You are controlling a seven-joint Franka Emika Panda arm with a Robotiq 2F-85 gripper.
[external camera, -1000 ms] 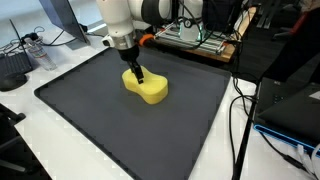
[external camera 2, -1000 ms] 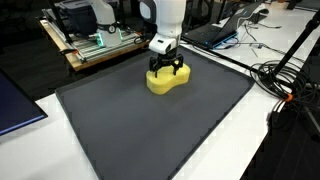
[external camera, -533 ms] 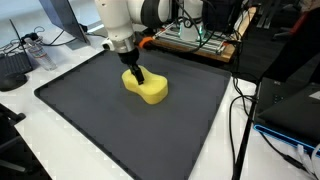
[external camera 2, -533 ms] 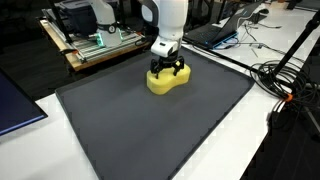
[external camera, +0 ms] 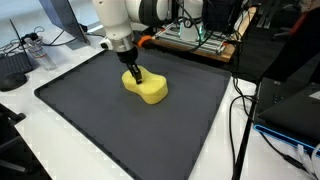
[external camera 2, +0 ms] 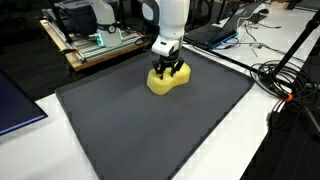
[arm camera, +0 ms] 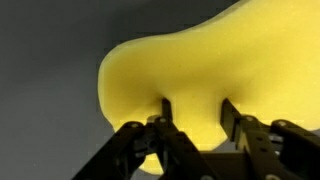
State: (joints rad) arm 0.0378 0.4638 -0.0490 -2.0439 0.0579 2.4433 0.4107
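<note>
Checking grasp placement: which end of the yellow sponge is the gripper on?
The sponge end toward the robot's side of the mat; the gripper's fingers dent it; the other end lies free.

no readable text, labels, numbers anywhere

A dark grey mat (external camera: 110, 125) is covering most of a white table (external camera: 55, 145). Black cables (external camera 2: 290, 82) are trailing over the table's edge, a wooden rack (external camera 2: 100, 52) of electronics is standing behind, and a monitor (external camera: 60, 18) is sitting at the far corner
</note>
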